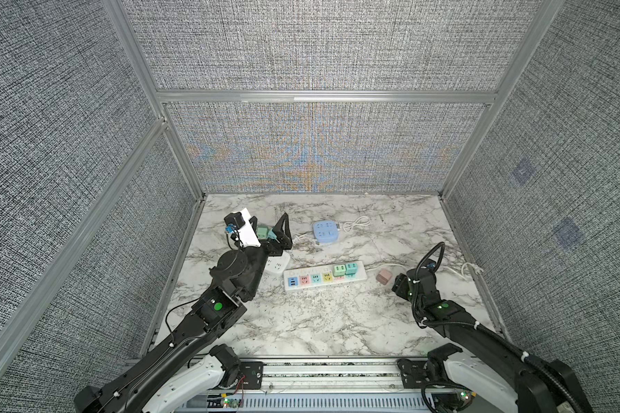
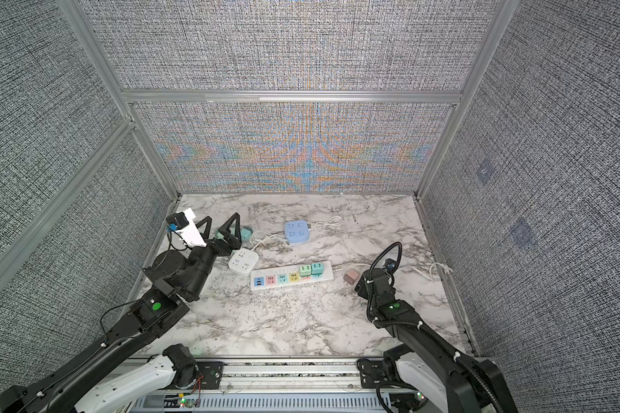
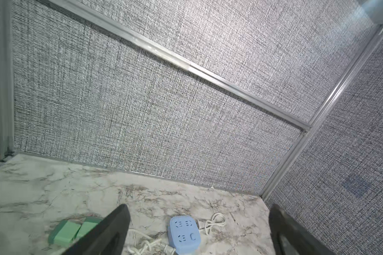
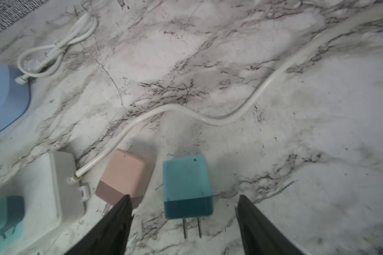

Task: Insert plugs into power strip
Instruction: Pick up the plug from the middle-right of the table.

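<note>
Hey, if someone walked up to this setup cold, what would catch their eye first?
The white power strip in the middle of the marble table stands out, its sockets brightly coloured, with two green plugs seated at its right end. Next, the right gripper hangs open astride a loose teal plug, with a pink plug beside it.

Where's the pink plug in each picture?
A top view: pink plug just right of the power strip.
A top view: pink plug, same spot.
Left wrist: not in it.
Right wrist: pink plug beside the teal plug.
Shared landmark: blue socket cube.
</note>
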Controlling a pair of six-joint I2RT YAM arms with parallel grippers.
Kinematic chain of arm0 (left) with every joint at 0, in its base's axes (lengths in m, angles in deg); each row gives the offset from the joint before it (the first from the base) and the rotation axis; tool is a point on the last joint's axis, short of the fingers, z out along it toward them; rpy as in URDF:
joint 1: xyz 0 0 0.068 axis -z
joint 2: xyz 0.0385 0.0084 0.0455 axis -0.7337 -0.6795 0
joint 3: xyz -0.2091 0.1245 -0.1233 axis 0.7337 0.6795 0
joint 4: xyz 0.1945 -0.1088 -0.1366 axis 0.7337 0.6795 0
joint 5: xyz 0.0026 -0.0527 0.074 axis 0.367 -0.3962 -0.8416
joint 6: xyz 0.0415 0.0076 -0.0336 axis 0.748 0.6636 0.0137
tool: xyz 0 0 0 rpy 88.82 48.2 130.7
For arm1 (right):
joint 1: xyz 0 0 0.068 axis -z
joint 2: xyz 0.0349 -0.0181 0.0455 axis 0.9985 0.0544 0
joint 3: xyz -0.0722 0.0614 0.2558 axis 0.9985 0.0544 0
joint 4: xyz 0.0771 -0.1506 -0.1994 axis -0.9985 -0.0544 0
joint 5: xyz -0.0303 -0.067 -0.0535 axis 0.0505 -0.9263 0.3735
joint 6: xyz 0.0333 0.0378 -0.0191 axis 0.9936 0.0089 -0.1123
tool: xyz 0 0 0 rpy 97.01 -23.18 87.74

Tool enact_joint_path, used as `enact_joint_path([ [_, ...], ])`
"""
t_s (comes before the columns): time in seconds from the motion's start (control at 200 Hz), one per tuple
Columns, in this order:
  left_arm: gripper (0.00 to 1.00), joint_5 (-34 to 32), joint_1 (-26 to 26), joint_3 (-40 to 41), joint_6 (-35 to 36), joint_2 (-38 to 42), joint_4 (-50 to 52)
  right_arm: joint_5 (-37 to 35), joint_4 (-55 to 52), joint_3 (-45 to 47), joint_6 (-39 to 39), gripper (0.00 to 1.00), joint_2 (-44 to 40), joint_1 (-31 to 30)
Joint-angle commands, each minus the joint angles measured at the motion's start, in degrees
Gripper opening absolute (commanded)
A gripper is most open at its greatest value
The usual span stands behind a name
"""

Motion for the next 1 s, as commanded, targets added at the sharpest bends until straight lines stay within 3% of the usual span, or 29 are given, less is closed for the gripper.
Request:
enact_joint_path([
  [0.0,0.99,-2.0,0.0,4.3,4.0,2.7,-6.8,-0.5,0.3,-1.7,0.6,0.75,2.2,0.7],
  [0.185,0.99,3.9,0.0,10.5,5.4,8.4,-15.1,2.8,0.9,-2.2,0.1,0.72,4.9,2.3],
  [0.26,0.99,4.7,0.0,8.9,5.6,8.3,-11.3,4.1,0.7,-2.8,-0.2,0.71,5.8,2.3],
  [0.4,0.99,0.3,0.0,3.1,4.3,5.2,0.4,6.1,0.6,-4.4,-0.9,0.71,9.6,2.2],
  [0.495,0.99,0.9,0.0,3.4,4.8,4.2,0.1,7.0,1.0,-5.1,-1.4,0.68,13.0,2.1],
  [0.835,0.99,9.7,0.0,4.1,8.0,5.2,-0.8,2.6,1.0,-6.2,-0.2,0.57,18.5,-1.7],
  [0.996,0.99,10.1,0.0,5.3,8.4,5.2,-2.4,0.0,-0.7,-7.9,0.4,0.55,21.2,-2.1],
])
